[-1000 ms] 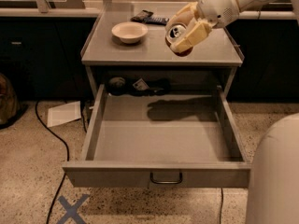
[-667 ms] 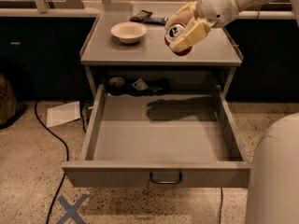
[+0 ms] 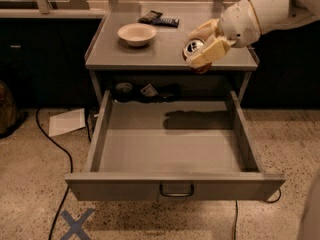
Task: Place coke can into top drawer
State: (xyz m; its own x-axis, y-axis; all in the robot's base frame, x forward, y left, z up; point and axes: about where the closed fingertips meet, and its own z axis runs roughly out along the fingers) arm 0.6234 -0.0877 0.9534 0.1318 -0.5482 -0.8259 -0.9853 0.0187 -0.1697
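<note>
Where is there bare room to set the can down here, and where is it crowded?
The top drawer floor is bare wall to wall, from front panel to the dark clutter under the tabletop. The tabletop is free in front of the cream bowl; the gripper, holding the coke can, hangs over its front-right edge.

Blue X on the floor, no legible lettering on the coke can, gripped in my claw by the surface front edge

Dim light, jaws with coke can above tabletop, shadowing top drawer
</note>
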